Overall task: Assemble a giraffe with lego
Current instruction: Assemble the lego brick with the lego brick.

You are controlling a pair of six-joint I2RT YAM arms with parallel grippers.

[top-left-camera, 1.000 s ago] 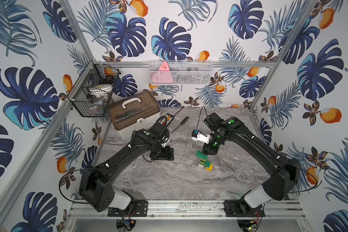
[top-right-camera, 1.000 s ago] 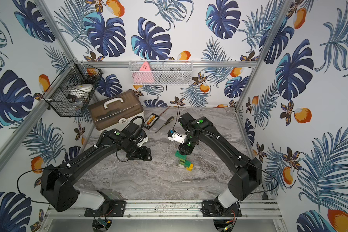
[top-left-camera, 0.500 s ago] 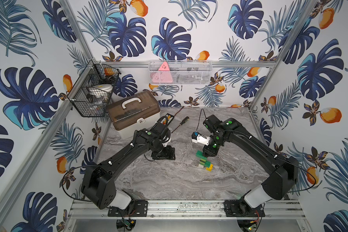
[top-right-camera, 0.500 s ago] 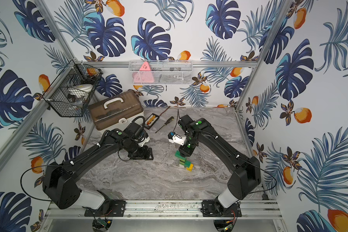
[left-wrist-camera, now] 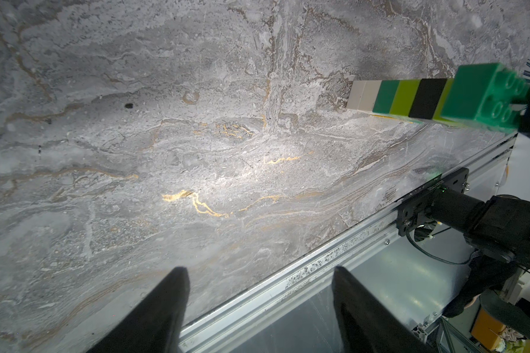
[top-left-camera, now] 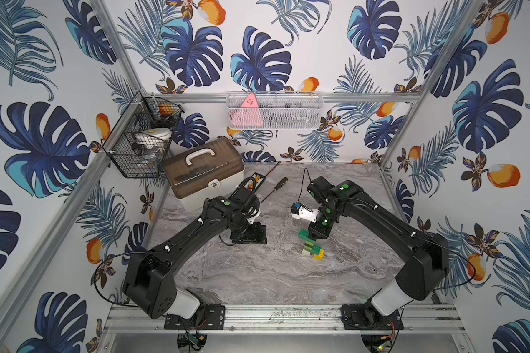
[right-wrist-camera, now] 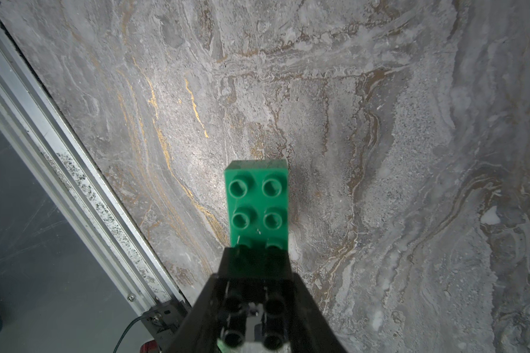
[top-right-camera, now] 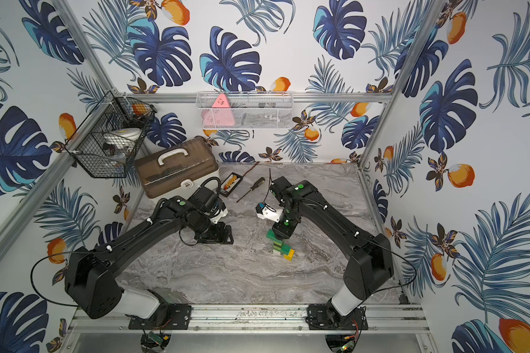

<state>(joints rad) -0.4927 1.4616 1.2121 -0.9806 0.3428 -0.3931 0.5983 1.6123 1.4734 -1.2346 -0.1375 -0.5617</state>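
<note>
**STATION STATE: GIRAFFE IN RIGHT GRIP**

Right fingers: closed on the giraffe, clamping one end of its dark-green top brick. The brick's studs face the wrist camera.

In both top views the giraffe is just right of frame centre. It runs from the green brick under the fingers, through lime and dark bands, to a yellow brick at its lower end. The left wrist view shows the bands as white, green, lime, black, lime, green. It cannot be told whether the lower end touches the counter.

Left fingers: spread wide, holding nothing, over bare counter. In both top views they are left of centre, well apart from the giraffe.

Surroundings:
- A screwdriver lies on the counter above centre.
- A brown case stands upper left of centre.
- A wire basket hangs on the left wall.
- A mesh tray hangs on the rear wall.
</note>
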